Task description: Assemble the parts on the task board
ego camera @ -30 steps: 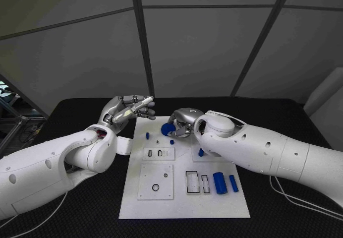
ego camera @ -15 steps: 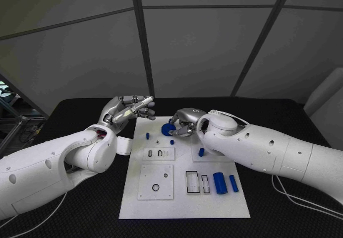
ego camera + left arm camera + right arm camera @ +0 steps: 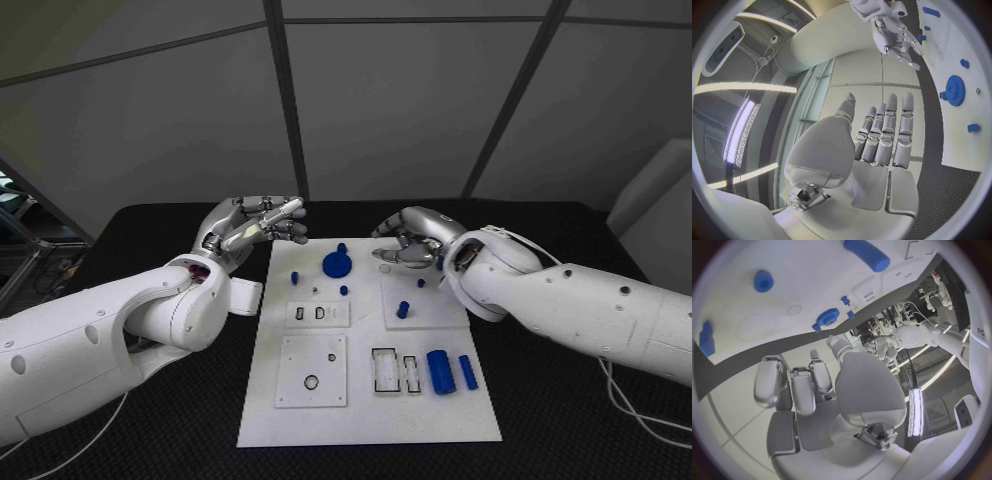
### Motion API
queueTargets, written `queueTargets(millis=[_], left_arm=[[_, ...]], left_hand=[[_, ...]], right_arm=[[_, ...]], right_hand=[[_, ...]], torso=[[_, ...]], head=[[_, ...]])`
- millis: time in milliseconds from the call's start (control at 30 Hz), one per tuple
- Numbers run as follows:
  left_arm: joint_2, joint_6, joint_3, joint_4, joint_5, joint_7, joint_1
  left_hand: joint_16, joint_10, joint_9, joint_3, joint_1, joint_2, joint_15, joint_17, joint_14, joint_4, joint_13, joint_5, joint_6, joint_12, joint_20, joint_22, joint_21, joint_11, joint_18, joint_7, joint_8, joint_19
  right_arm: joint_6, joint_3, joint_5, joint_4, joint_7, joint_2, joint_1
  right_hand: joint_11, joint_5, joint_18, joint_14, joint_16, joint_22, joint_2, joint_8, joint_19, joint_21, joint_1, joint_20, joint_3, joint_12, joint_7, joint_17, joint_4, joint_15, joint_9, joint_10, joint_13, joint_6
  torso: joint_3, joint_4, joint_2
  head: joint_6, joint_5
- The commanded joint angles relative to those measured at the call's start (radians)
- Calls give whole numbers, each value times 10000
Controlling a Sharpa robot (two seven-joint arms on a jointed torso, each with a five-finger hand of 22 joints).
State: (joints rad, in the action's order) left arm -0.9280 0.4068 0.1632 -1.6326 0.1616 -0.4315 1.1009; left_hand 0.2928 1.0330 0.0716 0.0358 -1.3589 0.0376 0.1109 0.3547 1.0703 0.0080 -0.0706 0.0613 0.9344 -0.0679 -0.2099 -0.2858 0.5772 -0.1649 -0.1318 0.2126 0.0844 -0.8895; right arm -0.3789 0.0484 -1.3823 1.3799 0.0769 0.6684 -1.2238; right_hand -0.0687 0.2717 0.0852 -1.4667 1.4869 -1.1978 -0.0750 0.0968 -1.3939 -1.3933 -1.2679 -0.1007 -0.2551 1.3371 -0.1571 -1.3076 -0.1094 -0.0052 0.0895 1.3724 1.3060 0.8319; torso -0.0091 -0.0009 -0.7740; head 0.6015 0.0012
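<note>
Right hand (image 3: 408, 240) empty above task board (image 3: 369, 400), blue gear (image 3: 338, 263) beside

Gear (image 3: 336, 264) on task board (image 3: 372, 415), between both hands.

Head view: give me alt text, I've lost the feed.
The white task board lies mid-table with blue parts on it, a blue gear near its far end. The right hand hovers empty beside the gear; the left hand is raised off the board's far-left corner.

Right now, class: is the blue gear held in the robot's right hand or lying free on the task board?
Lying free. The blue gear rests on the task board; the right hand hangs beside it, fingers empty.
</note>
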Motion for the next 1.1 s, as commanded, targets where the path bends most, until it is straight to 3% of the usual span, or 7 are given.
queueTargets(millis=[33, 100, 200, 400, 567, 800, 1100], left_arm=[[-5, -144, 9, 35, 51, -52, 19], [1, -186, 9, 53, 51, -52, 19], [22, -241, 8, 82, 51, -47, 19], [100, -321, 7, 130, 51, -31, 17], [160, -360, 7, 185, 51, -25, 12], [198, -381, 6, 249, 51, -18, 4], [219, -405, 6, 253, 51, -16, 2]], left_hand=[[-67, -61, 0, 81, 5, 117, -7, 17, -127, 10, 1, -8, -51, 9, -1, 14, -32, 2, -451, 14, -70, 149], [-171, -59, 7, 123, 2, 139, 31, 20, -270, -7, -6, -10, -41, -4, -51, 72, -148, -13, -450, 22, -76, 387], [-377, -48, 16, 178, -6, 177, 82, 0, -414, -37, -14, -9, -23, -17, -133, 200, -379, -31, -459, 31, -81, 727], [-520, -37, 20, 209, -23, 202, 107, -20, -462, -66, -19, -8, -8, -23, -186, 284, -511, -36, -477, 28, -81, 868], [-536, -37, 20, 210, -29, 206, 109, -22, -465, -72, -19, -7, -9, -23, -191, 293, -525, -37, -479, 27, -82, 881], [-547, -36, 20, 208, -37, 212, 110, -23, -465, -77, -20, -6, -8, -24, -195, 300, -534, -37, -481, 28, -83, 888], [-555, -35, 20, 206, -47, 218, 110, -24, -463, -84, -20, -5, -8, -24, -198, 305, -542, -37, -484, 28, -84, 894]], right_arm=[[-286, 8, 2237, 253, -1775, 586, -16], [-43, 11, 2585, 371, -2048, 1044, -16], [305, 12, 2863, 425, -2301, 1654, -16], [807, 10, 2737, -18, -2377, 2368, -11], [1056, 8, 2320, -441, -2313, 2377, -2], [1392, 7, 2087, -843, -2187, 2183, 34], [1588, 7, 1738, -1258, -2033, 1816, 186]], right_hand=[[15, -737, -70, -599, -139, 241, -95, 0, 178, 152, -136, 12, 112, -177, 38, -679, 115, -34, -24, -187, -155, 46], [34, -1029, -39, -571, -216, 414, -166, -2, 268, 260, -284, 35, 215, -284, 60, -570, 212, -54, -39, -278, -257, 72], [77, -1114, -14, -568, -258, 563, -261, 91, 343, 362, -563, 60, 323, -388, 108, -532, 397, -92, -19, -368, -352, 287], [129, -880, 1, -584, -287, 668, -364, 60, 377, 450, -999, 110, 496, -508, 157, -541, 688, -139, -68, -447, -455, 350], [109, -820, 4, -595, -278, 695, -380, -38, 382, 474, -1072, 116, 581, -551, 129, -575, 734, -130, -119, -478, -492, 197], [82, -778, 3, -608, -258, 703, -363, -95, 381, 484, -1115, 108, 630, -545, 96, -622, 752, -112, -146, -473, -483, 104], [55, -696, -9, -626, -232, 642, -274, -3, 337, 455, -1152, 88, 681, -471, 66, -680, 752, -88, -117, -408, -411, 278]], torso=[[31, -98, 46], [41, -129, 65], [59, -193, 90], [91, -228, 90], [101, -185, 78], [53, -198, 79], [49, -181, 85]], head=[[-25, -41], [-51, -158], [-63, -236], [-143, -370], [-108, -402], [-43, -430], [62, -423]])
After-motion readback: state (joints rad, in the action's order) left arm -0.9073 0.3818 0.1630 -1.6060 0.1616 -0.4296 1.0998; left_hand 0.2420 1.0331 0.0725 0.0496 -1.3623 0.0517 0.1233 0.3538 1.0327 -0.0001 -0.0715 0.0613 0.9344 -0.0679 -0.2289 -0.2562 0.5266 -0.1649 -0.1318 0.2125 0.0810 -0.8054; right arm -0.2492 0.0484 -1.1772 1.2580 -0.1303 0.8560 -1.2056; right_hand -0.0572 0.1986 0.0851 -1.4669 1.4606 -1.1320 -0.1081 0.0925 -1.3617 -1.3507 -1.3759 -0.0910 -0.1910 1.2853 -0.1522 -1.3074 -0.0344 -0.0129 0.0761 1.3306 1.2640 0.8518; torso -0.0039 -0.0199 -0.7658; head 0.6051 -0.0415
